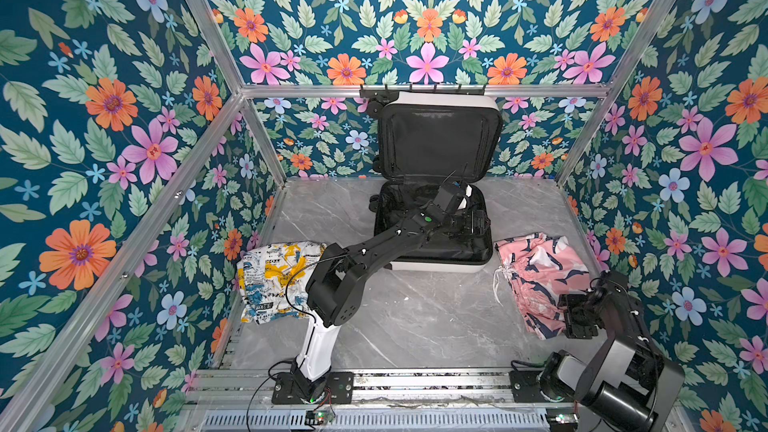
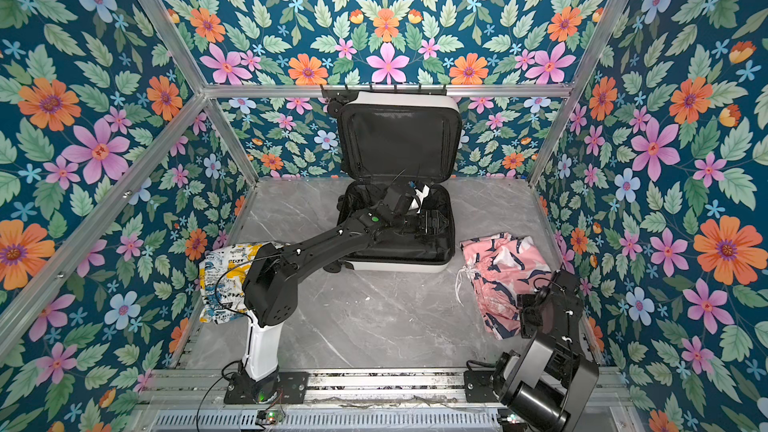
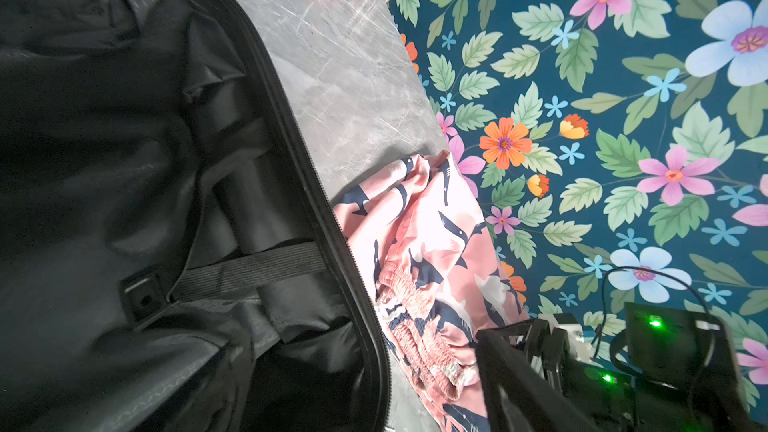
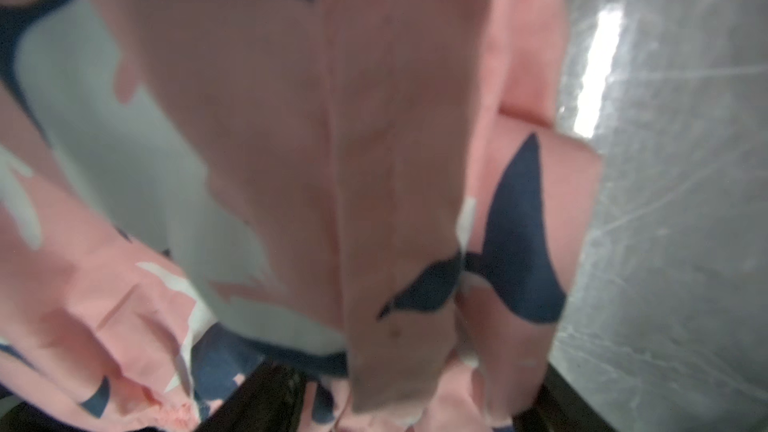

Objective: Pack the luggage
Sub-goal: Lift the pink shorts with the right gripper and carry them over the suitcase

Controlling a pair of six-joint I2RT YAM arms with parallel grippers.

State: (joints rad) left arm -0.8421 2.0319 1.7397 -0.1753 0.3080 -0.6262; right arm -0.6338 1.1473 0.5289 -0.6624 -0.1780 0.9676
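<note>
The luggage (image 1: 436, 266), a white suitcase with black lining, lies open at the back middle of the table, its lid (image 1: 440, 139) upright against the back wall. My left gripper (image 1: 478, 222) reaches into the base near its right side; in the left wrist view it (image 3: 374, 405) stands open over the zipper rim (image 3: 291, 130), holding nothing. A pink patterned cloth (image 1: 540, 276) lies right of the luggage. My right gripper (image 1: 575, 317) is down on the cloth's near edge. Its fingers (image 4: 266, 392) stand apart, open, with a fold of cloth (image 4: 291, 139) between them.
A yellow-white printed cloth (image 1: 270, 276) lies at the table's left edge, partly behind my left arm. Grey marble tabletop (image 1: 415, 317) stretches between the two arm bases. Flowered walls and aluminium posts (image 1: 266, 139) close in three sides. Something white (image 1: 467, 197) shows on my left wrist.
</note>
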